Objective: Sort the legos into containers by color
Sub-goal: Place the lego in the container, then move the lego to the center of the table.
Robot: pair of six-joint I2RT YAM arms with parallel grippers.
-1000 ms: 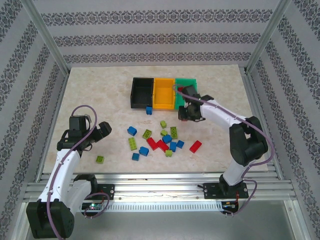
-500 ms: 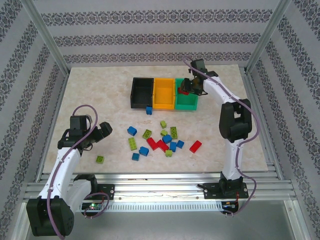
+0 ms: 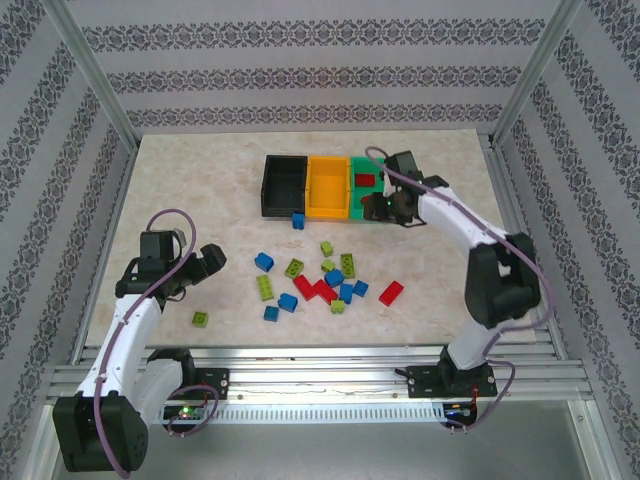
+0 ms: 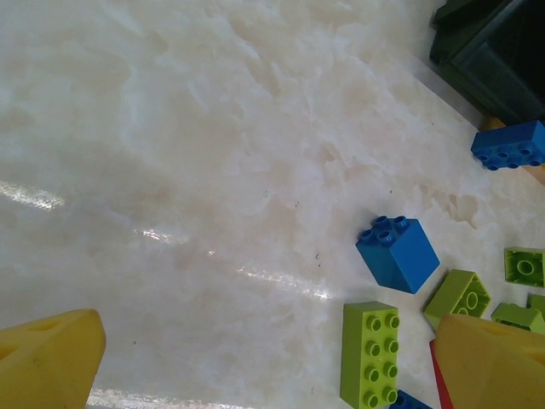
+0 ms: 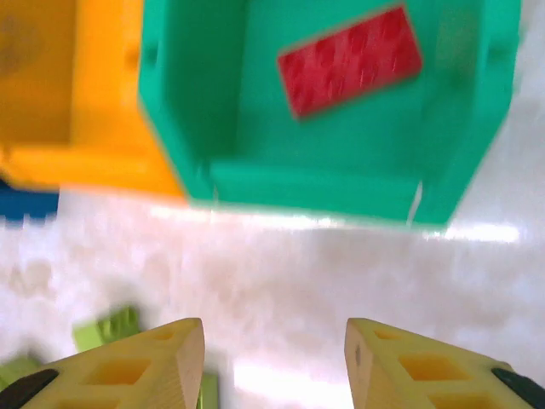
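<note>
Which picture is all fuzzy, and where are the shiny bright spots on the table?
Right wrist view: fuzzy, the red brick in the green bin smeared, a white glare band on the table before it. Left wrist view: sharp, the blue brick crisp, thin glare streaks on the table. Top external view: sharp, evenly lit.

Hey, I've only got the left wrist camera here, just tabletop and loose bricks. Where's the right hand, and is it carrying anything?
Observer: The right hand hovers just short of the near wall of the green bin, jaws apart, nothing between them.
Operator: Anything in that bin?
Observer: One red brick lies flat on its floor.
Operator: More red left to fetch?
Observer: Yes, a lone red brick lies on the table at the right edge of the pile.
</note>
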